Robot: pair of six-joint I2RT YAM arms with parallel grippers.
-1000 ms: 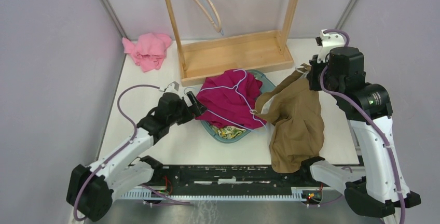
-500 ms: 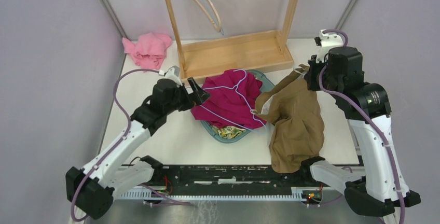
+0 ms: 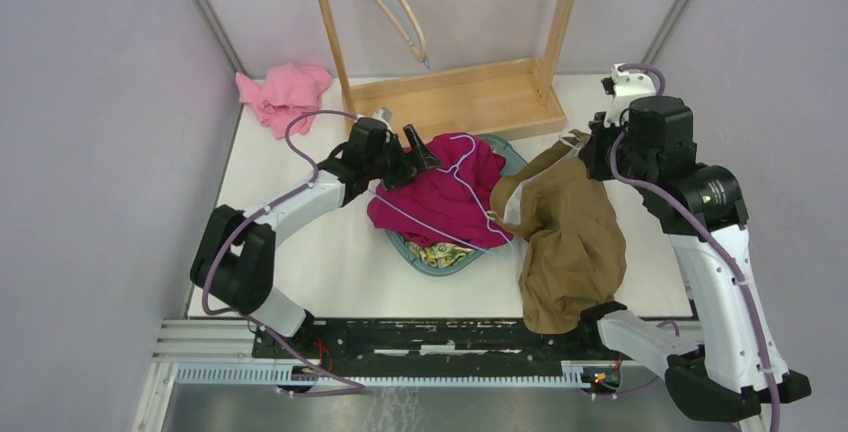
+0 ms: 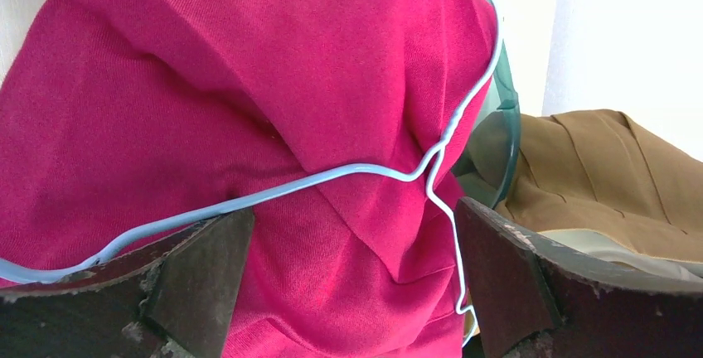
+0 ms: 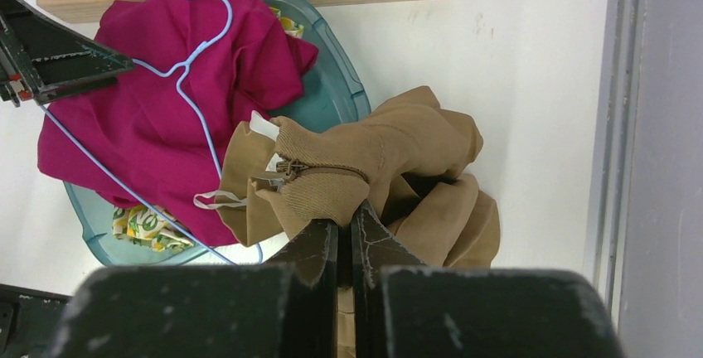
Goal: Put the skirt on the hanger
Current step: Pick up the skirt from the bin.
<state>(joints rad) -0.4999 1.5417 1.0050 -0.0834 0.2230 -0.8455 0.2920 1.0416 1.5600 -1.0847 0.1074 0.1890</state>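
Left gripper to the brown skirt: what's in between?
The magenta garment with the blue wire hanger lying on it, heaped over a teal tub. Top view shows it best; left wrist view confirms.

Nothing readable here for you, no text, brand, number or sign legible in any view. White tag [image 5: 264, 125] on brown skirt [image 5: 398, 151] too small, you can't make out any print.

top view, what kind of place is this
Most likely a lab test booth, not a home: plain grey walls box in a white table, the left arm and right arm are bolted to a metal rail, and a small wooden rack holds hangers.
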